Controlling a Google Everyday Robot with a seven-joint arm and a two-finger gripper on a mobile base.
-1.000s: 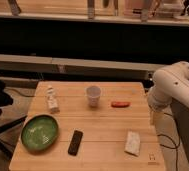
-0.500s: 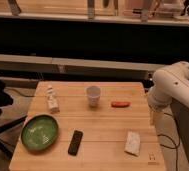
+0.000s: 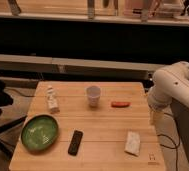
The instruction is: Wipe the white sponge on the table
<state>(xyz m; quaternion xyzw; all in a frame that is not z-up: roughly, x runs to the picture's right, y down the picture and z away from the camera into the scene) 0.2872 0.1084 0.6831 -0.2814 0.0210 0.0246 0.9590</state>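
Nothing has shifted since the earlier frames; the arm and every object sit where they were.

Camera view: the small off-white rectangular sponge (image 3: 132, 143) lies flat on the square pale-plank wooden table (image 3: 108, 122), near its front right corner and just beside the small dark logo (image 3: 152, 158). It is well apart from the black remote (image 3: 75, 142), the green bowl (image 3: 39, 132), the white paper cup (image 3: 93, 95), the small red object (image 3: 120, 104) and the white bottle-like figure (image 3: 51, 99).

The white arm's gripper (image 3: 152, 116) hangs off the table's right edge, beyond the sponge. It is released and carries nothing.

The sponge looks light and soft, so it should squash under a pinch and drag on the wood without sliding off. Taking it across the short sides, from above and near the middle, seems best, with gentle downward pressure for wiping.
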